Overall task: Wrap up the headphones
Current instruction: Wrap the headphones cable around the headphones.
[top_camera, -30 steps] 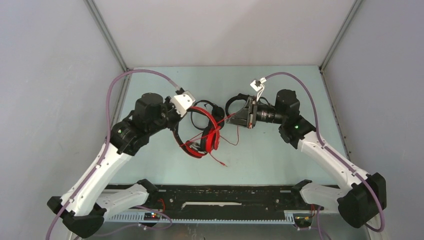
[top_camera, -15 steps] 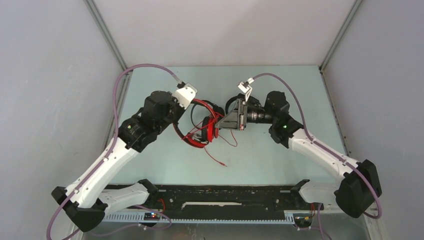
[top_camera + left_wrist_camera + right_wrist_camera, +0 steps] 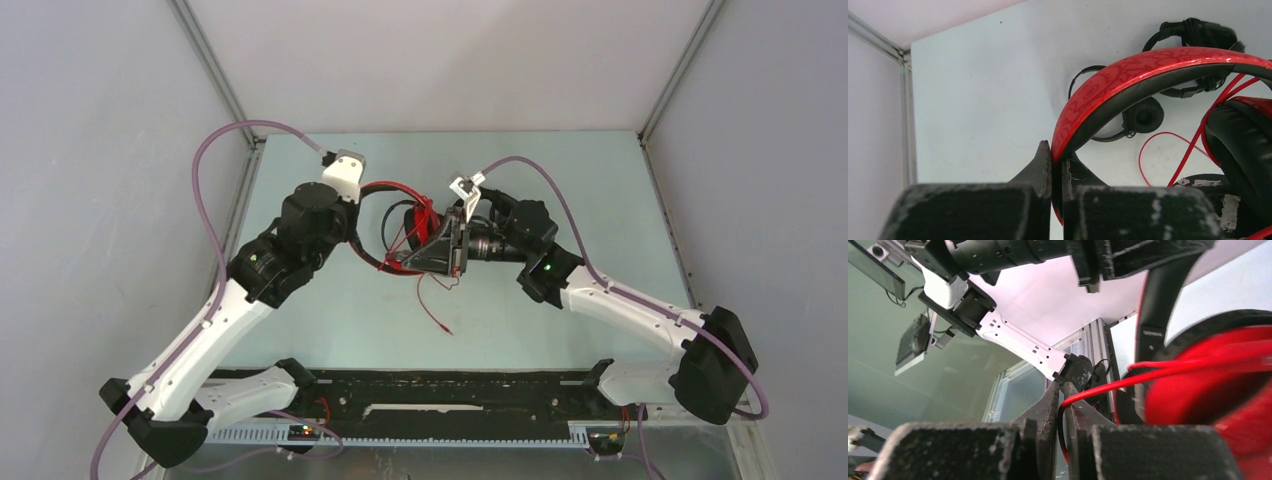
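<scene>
Two robot arms meet over the middle of a pale green tabletop [image 3: 570, 180], with the red headphones [image 3: 385, 189] held between them.

The left hand [image 3: 1055, 152] is closed tight on the patterned red headband, pinching it edge-on near the middle. This seems meant to hold the headset steady in the air so the other arm has a fixed frame to wind around. One black-padded ear cup hangs close at the right of the left wrist view.

The right hand [image 3: 1062, 390] has its fingers drawn narrow, with the red cable [image 3: 1108, 386] running between them and out toward the ear cup. The cable looks fairly taut there. From above, a few strands already cross the cup and band, while a loose tail [image 3: 436, 318] trails across the tabletop toward the near side. The wrap looks only partly done. The narrow grip probably guides the cable and keeps it from slackening.

Beyond the band, on the far part of the tabletop, lie the slim black headphones [image 3: 1143, 116] with round cups and the bulkier black headphones [image 3: 1198, 35]. They lie close together, and neither hand touches them.
</scene>
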You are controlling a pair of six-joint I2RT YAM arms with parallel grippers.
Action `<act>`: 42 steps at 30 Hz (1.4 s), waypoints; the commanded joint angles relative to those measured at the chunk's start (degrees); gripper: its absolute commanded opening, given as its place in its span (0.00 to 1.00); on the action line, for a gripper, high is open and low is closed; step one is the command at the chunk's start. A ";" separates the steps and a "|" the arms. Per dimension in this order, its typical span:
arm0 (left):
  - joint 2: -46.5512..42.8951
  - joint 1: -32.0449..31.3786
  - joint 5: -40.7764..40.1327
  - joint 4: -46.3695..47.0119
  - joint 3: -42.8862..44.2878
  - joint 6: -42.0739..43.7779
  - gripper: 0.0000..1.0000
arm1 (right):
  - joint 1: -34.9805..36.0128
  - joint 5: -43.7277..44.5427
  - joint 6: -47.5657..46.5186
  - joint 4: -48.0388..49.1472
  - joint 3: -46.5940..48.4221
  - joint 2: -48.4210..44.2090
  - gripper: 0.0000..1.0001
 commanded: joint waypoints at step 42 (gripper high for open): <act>-6.29 0.25 7.58 6.60 5.58 -39.59 0.00 | 20.75 43.04 -58.19 34.03 -21.05 6.94 0.15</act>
